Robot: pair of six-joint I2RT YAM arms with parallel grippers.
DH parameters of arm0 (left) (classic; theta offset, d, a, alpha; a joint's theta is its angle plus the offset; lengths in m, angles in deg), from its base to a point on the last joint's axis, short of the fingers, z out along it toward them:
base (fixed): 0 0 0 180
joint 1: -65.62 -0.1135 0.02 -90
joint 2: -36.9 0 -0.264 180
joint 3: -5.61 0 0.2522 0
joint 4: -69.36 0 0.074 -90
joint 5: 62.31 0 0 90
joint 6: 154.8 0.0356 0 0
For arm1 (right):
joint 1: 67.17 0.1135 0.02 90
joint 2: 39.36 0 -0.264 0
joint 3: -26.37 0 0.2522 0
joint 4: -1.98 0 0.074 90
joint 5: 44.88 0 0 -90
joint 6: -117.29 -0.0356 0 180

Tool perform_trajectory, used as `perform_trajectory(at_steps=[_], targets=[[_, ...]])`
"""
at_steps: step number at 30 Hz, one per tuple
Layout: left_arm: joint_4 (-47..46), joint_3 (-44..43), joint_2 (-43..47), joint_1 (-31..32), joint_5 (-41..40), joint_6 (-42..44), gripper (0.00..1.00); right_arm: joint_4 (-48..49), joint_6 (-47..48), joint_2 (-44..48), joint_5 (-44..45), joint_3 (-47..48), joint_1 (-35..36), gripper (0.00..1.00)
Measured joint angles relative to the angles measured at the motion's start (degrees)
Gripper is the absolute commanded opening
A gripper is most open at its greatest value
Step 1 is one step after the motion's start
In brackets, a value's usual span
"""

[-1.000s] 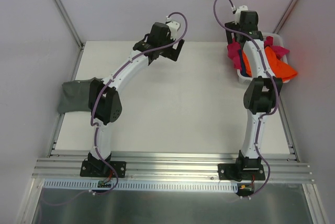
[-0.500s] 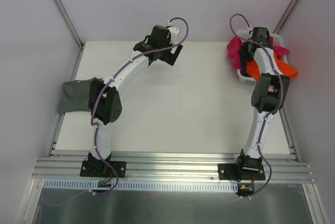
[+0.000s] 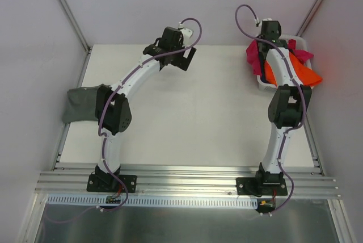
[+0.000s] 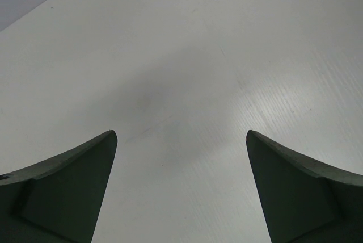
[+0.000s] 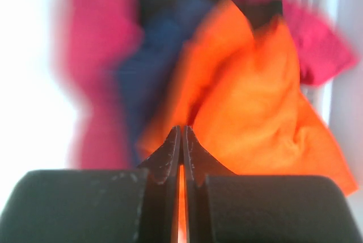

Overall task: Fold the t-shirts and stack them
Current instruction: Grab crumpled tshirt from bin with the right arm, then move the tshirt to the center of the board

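**Orange shirt pinched at the basket; light, limp cloth throughout**

At the far left edge of the white flat surface (image 3: pixel 193 118) lies the soft grey-green cloth t-shirt (image 3: pixel 78 104). It is a flattened bundle, partly hidden behind the left arm's elbow. The left gripper (image 4: pixel 181 135) hangs released further in, fingers wide apart over bare surface and touching nothing.

At the far right corner stands the white slatted plastic basket (image 3: pixel 261 85). The magenta pink cloth t-shirt (image 3: pixel 253 57) spills over its left side, the navy blue cloth t-shirt (image 5: pixel 150 67) is crumpled beside it, and the bright orange cloth t-shirt (image 5: pixel 255 118) is heaped to the right. The right gripper (image 5: pixel 181 132) is clenched, and orange cloth rises to a peak at its tips, so it appears to pinch that shirt, though the wrist view is blurred.

These shirts should handle as light, floppy and non-fragile, draping and dragging rather than keeping any shape. A single pinch will likely lift a bunched tail and could tug the neighbouring shirts. A hem, shoulder seam or collar would make the better hold for spreading flat.
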Motion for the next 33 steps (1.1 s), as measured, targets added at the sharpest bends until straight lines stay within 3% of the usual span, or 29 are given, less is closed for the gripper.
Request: perform_trajectory(at_steps=[6, 10, 22, 23, 25, 29, 33], targets=[[0.8, -2.8, -0.1, -5.3, -0.3, -4.2, 0.99, 4.5, 1.8, 13.4, -4.6, -1.3, 14.1, 0.01], [0.7, -5.5, -0.1, -10.6, -1.3, -5.5, 0.99, 5.5, 0.6, 17.6, -7.6, 1.6, 20.6, 0.01], [0.6, -5.9, -0.2, -15.6, -7.6, -6.7, 0.99, 1.5, -5.5, 18.8, -22.0, 1.0, 19.0, 0.01], [0.6, -6.1, -0.2, -15.8, -8.0, -6.7, 0.99, 1.1, -5.7, 18.9, -24.4, 1.0, 19.4, 0.07], [0.6, -6.6, -0.2, -16.2, -8.7, -6.7, 0.99, -0.1, -6.2, 18.9, -27.8, 1.3, 20.2, 0.35], [0.3, -7.9, -0.3, -16.5, -9.0, -6.7, 0.99, -3.5, -6.3, 19.7, -31.9, -0.9, 20.8, 0.53], [-0.2, -8.2, -0.3, -16.5, -9.0, -6.7, 0.99, -7.0, -6.2, 20.4, -33.2, -7.1, 19.1, 0.58]])
